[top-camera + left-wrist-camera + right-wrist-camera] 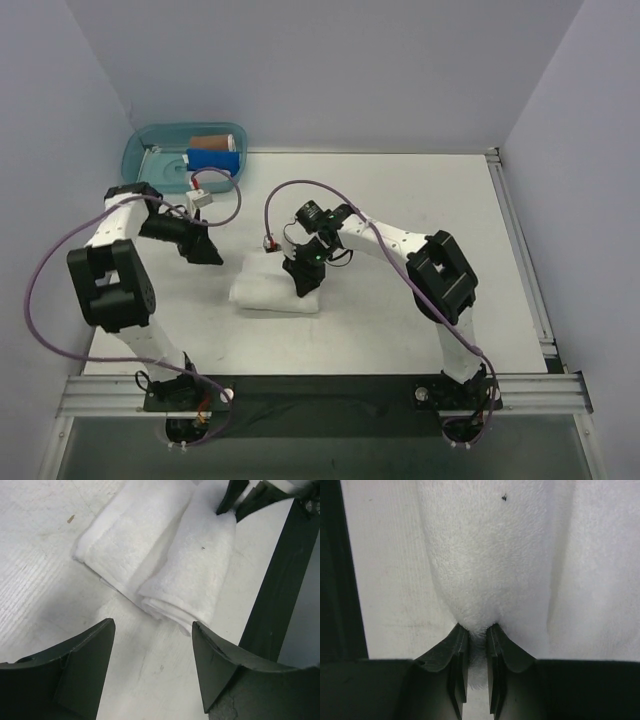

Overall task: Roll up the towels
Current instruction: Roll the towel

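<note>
Towel (272,292): one, white, on the table (420,200), about mid-width and nearer the arm bases than the far wall. Part of it is gathered into a thick ridge and the rest lies flat beside the ridge. The ridge's layered end faces the left wrist camera.

Edges: the towel's left edge is loose and uncovered. White tabletop shows on all sides of the towel, widest to its right and beyond it.

Right gripper (476,630): on the towel's far-right part, jaws nearly together, with a fold of the ridge pinched between them.

Left gripper (152,625): jaws wide and holding nothing. It sits just left of the towel, and the wrist view shows it apart from the cloth.

Count: two arms, two white towels.

Surroundings: one blue bin (150,152) stands far left of the towel at the table corner, well apart. It holds one blue towel, one brown towel and one white towel, all rolled. Two purple cables (40,270) are in view, and the right arm's cable arcs just beyond the towel. A black strip (330,385) runs along the table's near edge, on the base side of the towel.
</note>
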`<state>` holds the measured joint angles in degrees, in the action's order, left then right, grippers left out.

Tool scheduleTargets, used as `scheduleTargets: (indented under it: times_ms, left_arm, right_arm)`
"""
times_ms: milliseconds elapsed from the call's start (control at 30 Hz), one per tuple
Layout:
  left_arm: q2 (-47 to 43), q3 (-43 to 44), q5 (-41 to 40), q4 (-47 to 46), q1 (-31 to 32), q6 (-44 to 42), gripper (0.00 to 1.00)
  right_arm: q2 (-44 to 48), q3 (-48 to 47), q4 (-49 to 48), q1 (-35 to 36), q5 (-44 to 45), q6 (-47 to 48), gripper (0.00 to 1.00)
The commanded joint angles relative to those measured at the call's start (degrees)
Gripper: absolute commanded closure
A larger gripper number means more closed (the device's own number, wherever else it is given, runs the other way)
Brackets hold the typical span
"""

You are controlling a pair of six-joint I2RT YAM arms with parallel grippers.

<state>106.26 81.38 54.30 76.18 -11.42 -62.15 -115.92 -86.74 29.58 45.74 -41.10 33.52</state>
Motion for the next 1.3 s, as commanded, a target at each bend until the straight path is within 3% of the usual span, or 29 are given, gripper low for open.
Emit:
scheduleTargets:
  times_ms: [0, 100, 233, 367, 500, 733, 867, 967, 1000, 1067, 1100, 1167, 1267]
  left_arm:
    - [-11.1, -6.2, 2.9, -5.5, -0.3, -2.4, 0.27]
    - [-23.1, -16.1, 0.7, -13.3, 1.0, -2.9, 0.20]
    - [-39.4, -27.9, -5.7, -24.7, 7.4, -0.2, 0.12]
    - [-49.0, -37.5, -14.0, -38.1, 21.7, 2.7, 0.07]
    - [-51.9, -42.2, -19.1, -46.3, 30.0, 1.7, 0.05]
    - [-42.6, -40.2, -20.6, -49.6, 35.5, -3.9, 0.05]
    - [-36.8, -39.6, -21.6, -49.3, 38.0, -5.3, 0.13]
    - [-33.2, -38.9, -22.7, -46.4, 40.1, -4.1, 0.34]
    - [-31.4, -38.8, -22.8, -44.6, 40.3, -3.6, 0.48]
    - [-29.3, -37.7, -24.2, -42.0, 40.9, -0.9, 0.58]
    - [-27.1, -37.3, -24.4, -40.6, 40.8, 0.1, 0.66]
    - [-24.3, -35.7, -24.7, -36.2, 40.8, 1.9, 0.71]
    - [-22.2, -34.3, -23.6, -31.2, 40.7, 3.2, 0.77]
  right_arm:
    - [-8.3, -1.2, 19.1, -0.6, -4.2, -1.1, 1.00]
    - [-12.8, -5.7, 23.8, -1.9, -6.6, -0.2, 1.00]
    - [-19.0, -10.4, 28.1, -3.4, -9.1, 0.3, 1.00]
    - [-23.7, -15.9, 33.4, -5.0, -11.8, 0.5, 1.00]
    - [-27.3, -19.7, 37.0, -6.9, -14.0, 1.5, 1.00]
    - [-30.9, -23.4, 39.8, -8.5, -13.8, 2.3, 1.00]
    - [-32.0, -25.0, 39.6, -9.0, -12.8, 1.3, 1.00]
    - [-31.9, -25.3, 38.6, -9.6, -12.0, 0.5, 1.00]
    - [-31.5, -25.3, 38.2, -9.8, -11.6, 0.2, 1.00]
    - [-30.3, -24.5, 36.0, -10.5, -11.1, -1.2, 1.00]
    - [-28.9, -24.1, 34.9, -10.8, -10.6, -2.0, 0.97]
    - [-26.5, -23.2, 32.4, -11.8, -9.2, -3.8, 0.75]
    - [-23.4, -22.9, 29.5, -13.4, -7.9, -7.0, 0.60]
